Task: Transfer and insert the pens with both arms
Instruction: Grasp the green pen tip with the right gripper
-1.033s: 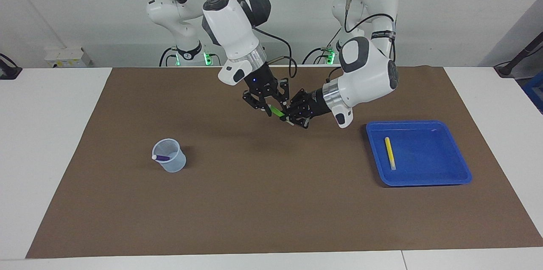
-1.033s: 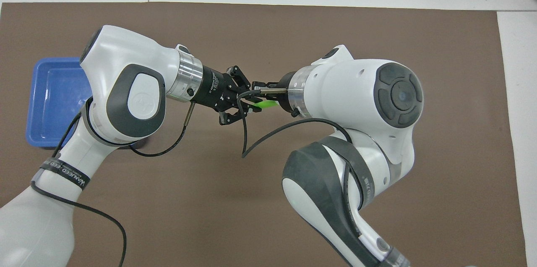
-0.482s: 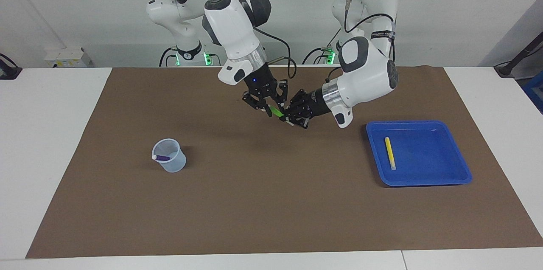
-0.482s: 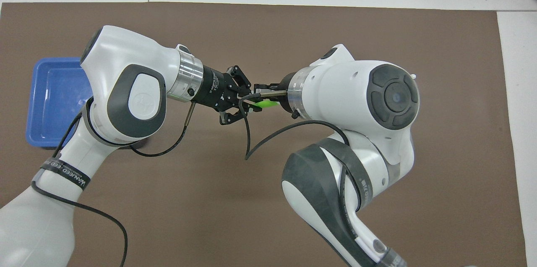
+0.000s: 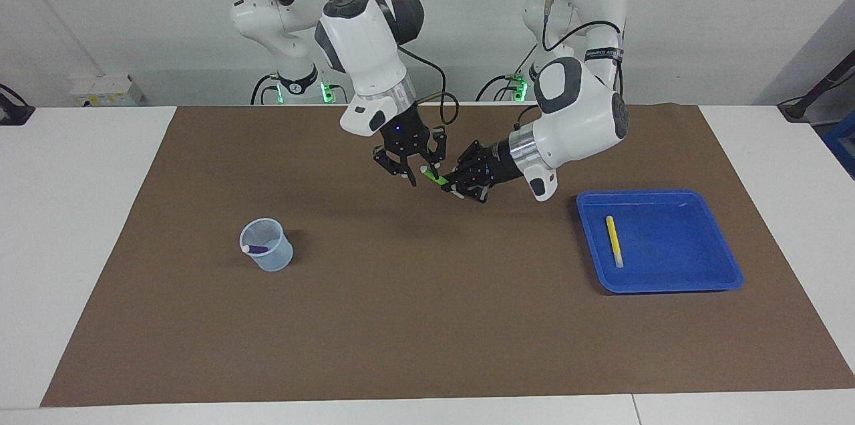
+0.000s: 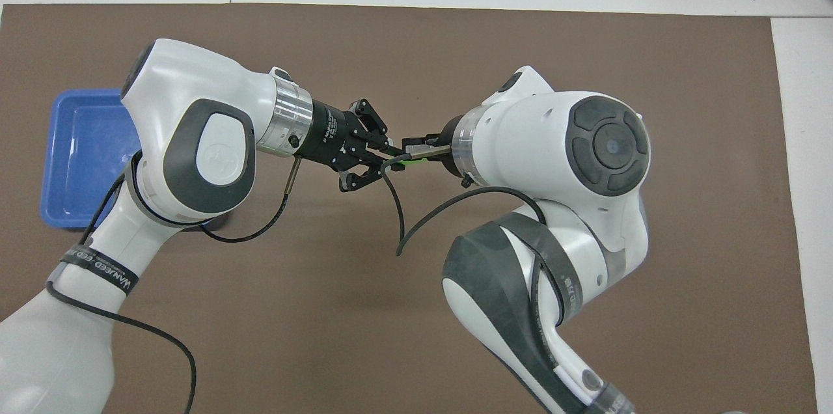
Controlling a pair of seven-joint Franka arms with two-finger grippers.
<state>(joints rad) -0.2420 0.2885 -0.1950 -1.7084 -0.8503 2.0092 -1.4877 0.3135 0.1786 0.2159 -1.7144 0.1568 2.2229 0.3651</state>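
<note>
My left gripper (image 5: pixel 454 187) is shut on one end of the bright green pen (image 5: pixel 435 178), holding it in the air over the middle of the brown mat. The pen's pale tip points at my right gripper (image 5: pixel 415 174), which hangs right at that tip; whether it touches the pen I cannot tell. In the overhead view the green pen (image 6: pixel 414 162) shows as a sliver between the two wrists. A purple pen (image 5: pixel 256 249) leans inside the clear cup (image 5: pixel 272 259). The yellow pen (image 5: pixel 613 240) lies in the blue tray (image 5: pixel 668 286).
The cup stands on the mat toward the right arm's end, the blue tray (image 6: pixel 78 153) toward the left arm's end. A loose black cable (image 6: pixel 397 219) hangs under the right wrist. White table borders the brown mat (image 5: pixel 427 318).
My right gripper has drawn back along the green pen toward its own end of the table, uncovering the pale tip. The left gripper has kept its hold and hardly moved.
</note>
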